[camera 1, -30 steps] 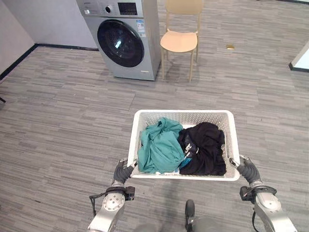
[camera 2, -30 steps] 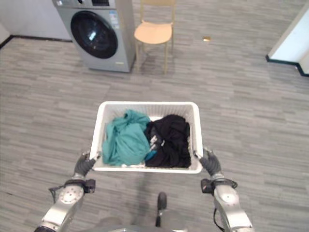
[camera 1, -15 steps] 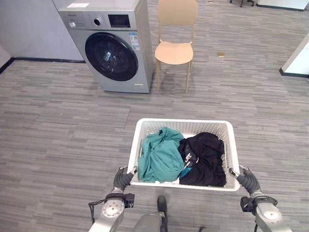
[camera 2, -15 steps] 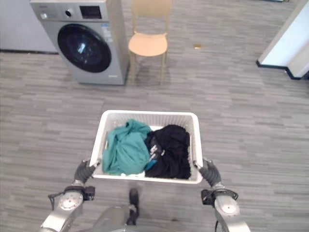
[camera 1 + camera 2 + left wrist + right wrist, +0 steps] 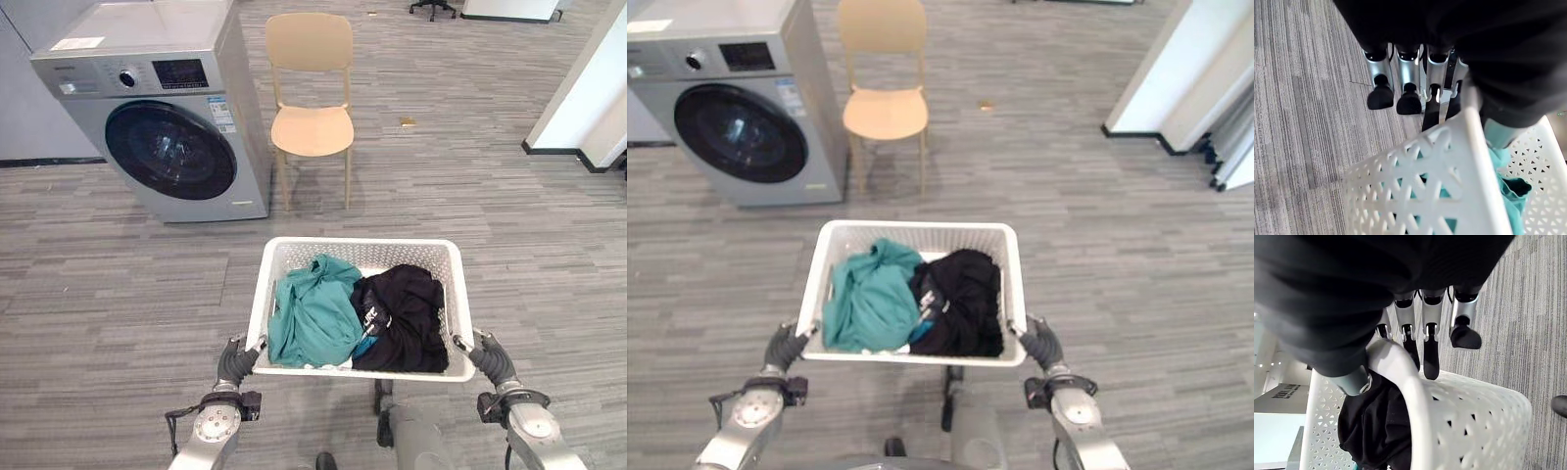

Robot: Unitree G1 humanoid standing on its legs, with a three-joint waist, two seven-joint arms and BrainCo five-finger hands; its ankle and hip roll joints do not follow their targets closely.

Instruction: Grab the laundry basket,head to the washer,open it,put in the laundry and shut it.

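- Left eye view: white laundry basket with teal garment and black garment sits short of the washer; wooden chair beside the washer.
- Left wrist view: left hand fingers curl round the basket's near corner rim.
- Right wrist view: right hand fingers curl round the opposite corner rim.

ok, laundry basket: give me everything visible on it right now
The laundry basket is white, rectangular, looks plastic, with perforated lattice walls and a smooth rolled rim. It is carried level above the grey floor, in front of the robot. The left hand grips its near left corner, the right hand its near right corner, fingers curled at the rim. Inside, a teal garment lies on the left and a black garment on the right, touching.
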